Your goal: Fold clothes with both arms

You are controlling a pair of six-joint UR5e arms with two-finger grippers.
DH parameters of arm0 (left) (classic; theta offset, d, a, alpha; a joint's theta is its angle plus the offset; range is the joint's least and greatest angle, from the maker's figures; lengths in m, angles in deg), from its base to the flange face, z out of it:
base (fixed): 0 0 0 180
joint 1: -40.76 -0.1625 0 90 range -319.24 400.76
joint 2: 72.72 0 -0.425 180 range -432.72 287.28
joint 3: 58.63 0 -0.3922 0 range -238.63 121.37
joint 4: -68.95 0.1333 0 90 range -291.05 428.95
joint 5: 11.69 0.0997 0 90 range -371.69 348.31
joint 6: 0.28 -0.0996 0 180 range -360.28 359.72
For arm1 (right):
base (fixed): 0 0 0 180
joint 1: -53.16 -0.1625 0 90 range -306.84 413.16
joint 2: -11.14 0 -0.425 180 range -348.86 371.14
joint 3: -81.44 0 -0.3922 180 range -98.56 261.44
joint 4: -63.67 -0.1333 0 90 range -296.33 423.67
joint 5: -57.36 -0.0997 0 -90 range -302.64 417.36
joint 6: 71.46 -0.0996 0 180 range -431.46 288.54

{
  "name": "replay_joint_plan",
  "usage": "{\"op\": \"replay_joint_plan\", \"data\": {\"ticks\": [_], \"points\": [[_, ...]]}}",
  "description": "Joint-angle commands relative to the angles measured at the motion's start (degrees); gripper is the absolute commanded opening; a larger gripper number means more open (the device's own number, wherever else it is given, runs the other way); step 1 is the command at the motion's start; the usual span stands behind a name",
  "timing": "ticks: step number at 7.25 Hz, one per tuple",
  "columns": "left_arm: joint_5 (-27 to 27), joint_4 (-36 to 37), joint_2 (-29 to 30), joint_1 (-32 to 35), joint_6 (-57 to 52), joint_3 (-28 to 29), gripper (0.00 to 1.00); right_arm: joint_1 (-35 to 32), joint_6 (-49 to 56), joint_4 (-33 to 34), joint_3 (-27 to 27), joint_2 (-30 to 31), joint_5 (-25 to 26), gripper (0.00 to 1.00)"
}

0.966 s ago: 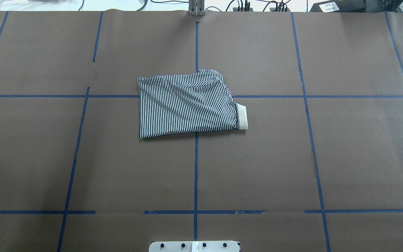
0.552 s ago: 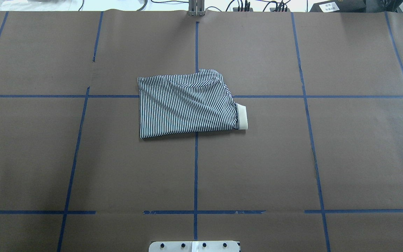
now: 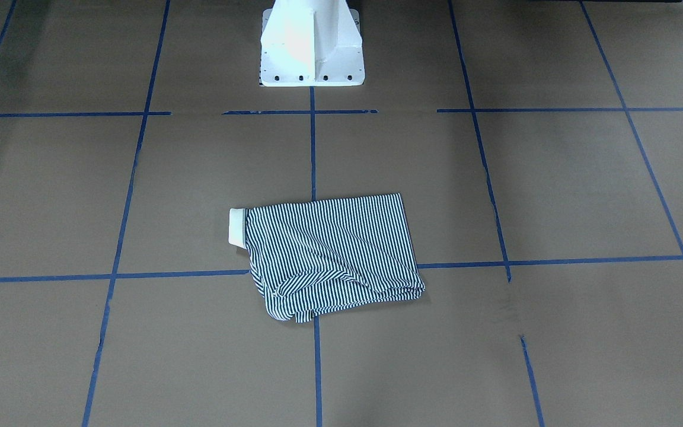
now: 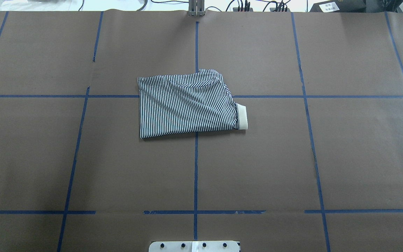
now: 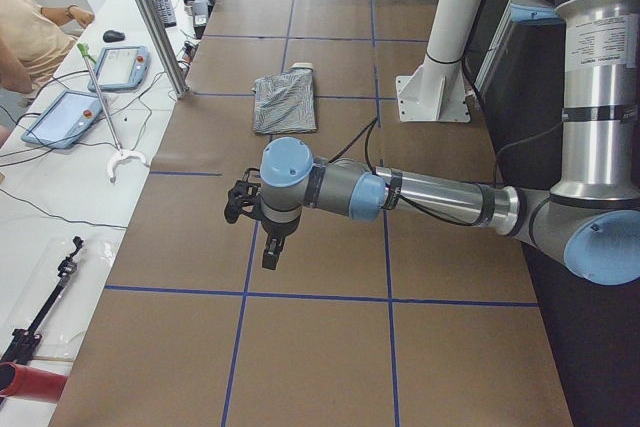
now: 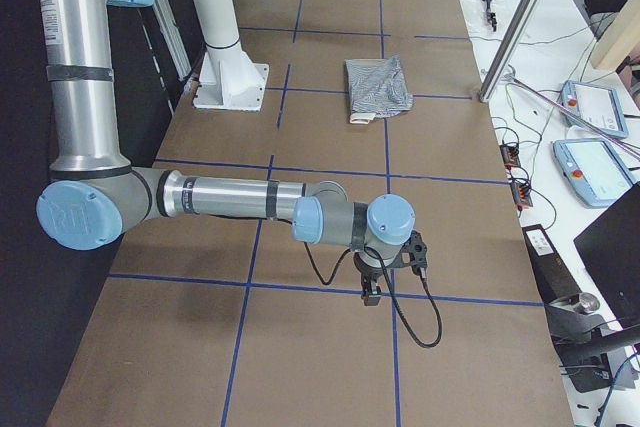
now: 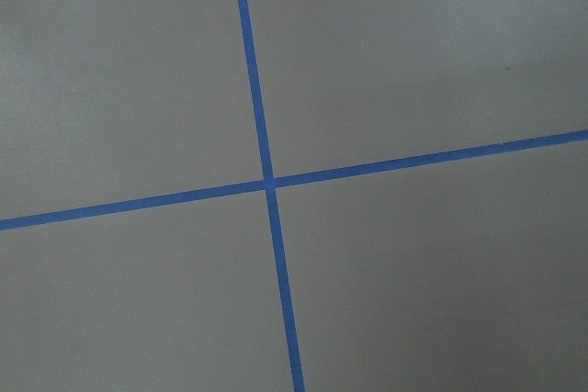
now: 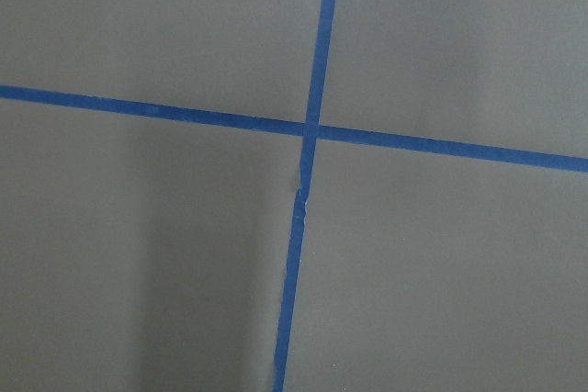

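One folded shirt at mid-table, both arms parked well away from it.

I count one striped shirt (image 4: pixel 187 105), folded at the centre of the table (image 4: pixel 327 157), with its cream collar (image 4: pixel 242 117) poking out toward the right arm's side. It looks light, limp and slippy, so I'd pinch two corners through every layer. The left gripper (image 5: pixel 268 247) and right gripper (image 6: pixel 372 292) hover over bare paper. Neither has hold of the shirt, and I cannot tell how far open either is.

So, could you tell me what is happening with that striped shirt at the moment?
Nothing is handling it. The polo shirt lies folded into a compact rectangle on the table, a cream band poking out at one side. The left pincer and right pincer hang over bare paper, well away, no cloth in them; open or shut, I cannot tell.
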State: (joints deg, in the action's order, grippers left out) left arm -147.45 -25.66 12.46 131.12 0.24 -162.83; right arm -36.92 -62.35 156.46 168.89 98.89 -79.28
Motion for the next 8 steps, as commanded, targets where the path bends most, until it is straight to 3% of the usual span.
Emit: {"op": "replay_joint_plan", "data": {"ticks": [1, 6, 8], "points": [[0.1, -0.1, 0.1, -0.1, -0.1, 0.6, 1.0, 0.0, -0.2, 0.3, 0.4, -1.7, 0.0, 1.0], [0.0, 0.0, 0.7, -0.1, -0.1, 0.6, 1.0, -0.9, -0.3, 0.5, 0.7, -2.2, -0.9, 1.0], [0.0, 0.0, 0.5, -0.1, -0.1, 0.7, 1.0, -2.4, -0.4, 4.4, 4.2, -2.3, -0.1, 1.0]]}}
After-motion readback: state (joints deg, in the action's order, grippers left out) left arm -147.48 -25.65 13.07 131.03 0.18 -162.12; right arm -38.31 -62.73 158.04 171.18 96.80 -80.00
